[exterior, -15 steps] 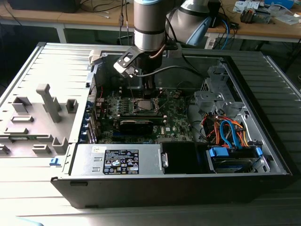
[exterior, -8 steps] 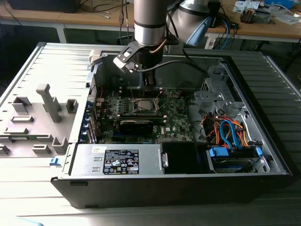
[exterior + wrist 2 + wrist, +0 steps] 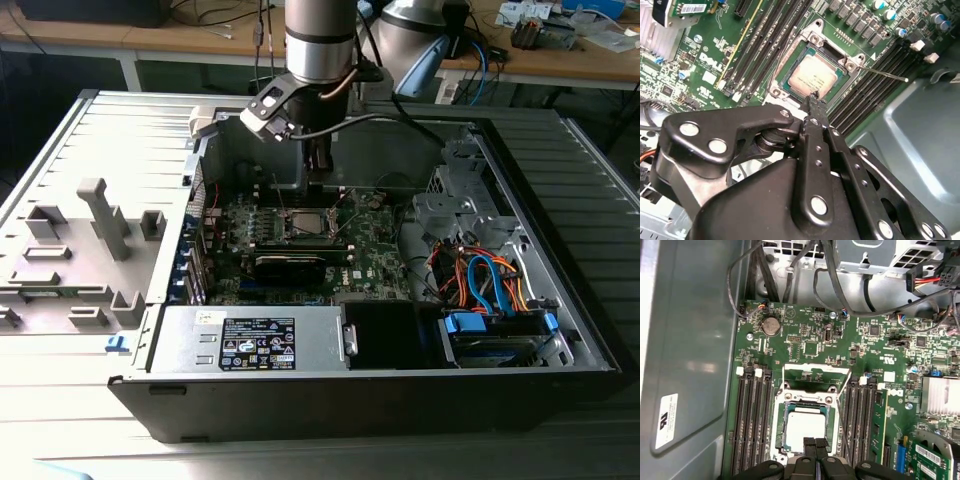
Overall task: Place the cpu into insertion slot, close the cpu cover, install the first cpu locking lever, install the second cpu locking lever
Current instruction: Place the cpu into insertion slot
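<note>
Black two-fingered claw [image 3: 816,442] clenched on nothing, tips poised at the near edge of the thin square silvery-grey cpu [image 3: 805,426], which lies flat in the dark, metal-rimmed insertion slot [image 3: 780,415] on the green board. Beyond it the thin silver windowed cpu cover [image 3: 815,367] stands open. It is judged light, stiff and pivoting on its hinge, best taken at the free edge, clear of the fragile chip.

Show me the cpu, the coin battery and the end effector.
cpu [image 3: 802,426]: first wrist view, centre of its silvery top.
coin battery [image 3: 771,326]: first wrist view, middle of its round face.
end effector [image 3: 816,442]: first wrist view, between its fingertips.
</note>
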You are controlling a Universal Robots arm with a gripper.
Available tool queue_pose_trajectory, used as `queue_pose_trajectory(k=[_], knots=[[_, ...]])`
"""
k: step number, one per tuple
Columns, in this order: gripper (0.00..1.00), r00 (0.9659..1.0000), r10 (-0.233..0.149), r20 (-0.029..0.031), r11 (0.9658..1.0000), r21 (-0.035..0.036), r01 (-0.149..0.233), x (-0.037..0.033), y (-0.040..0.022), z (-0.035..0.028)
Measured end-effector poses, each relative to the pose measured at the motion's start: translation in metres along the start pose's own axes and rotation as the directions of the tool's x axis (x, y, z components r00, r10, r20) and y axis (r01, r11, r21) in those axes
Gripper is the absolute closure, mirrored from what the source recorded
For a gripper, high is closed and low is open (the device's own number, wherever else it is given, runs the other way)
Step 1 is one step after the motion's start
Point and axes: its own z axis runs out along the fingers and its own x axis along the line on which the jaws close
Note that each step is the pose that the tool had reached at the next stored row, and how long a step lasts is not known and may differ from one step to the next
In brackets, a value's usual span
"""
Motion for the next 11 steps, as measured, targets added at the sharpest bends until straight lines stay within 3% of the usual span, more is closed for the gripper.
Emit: queue_pose_trajectory(k=[6,11], knots=[[0.89,1.0000,0.000,0.0001,1.0000,0.0001,0.000,-0.0005,0.0002,-0.0085],[0.89,1.0000,0.000,0.0000,1.0000,0.0001,0.000,-0.0005,0.0002,-0.0095]])
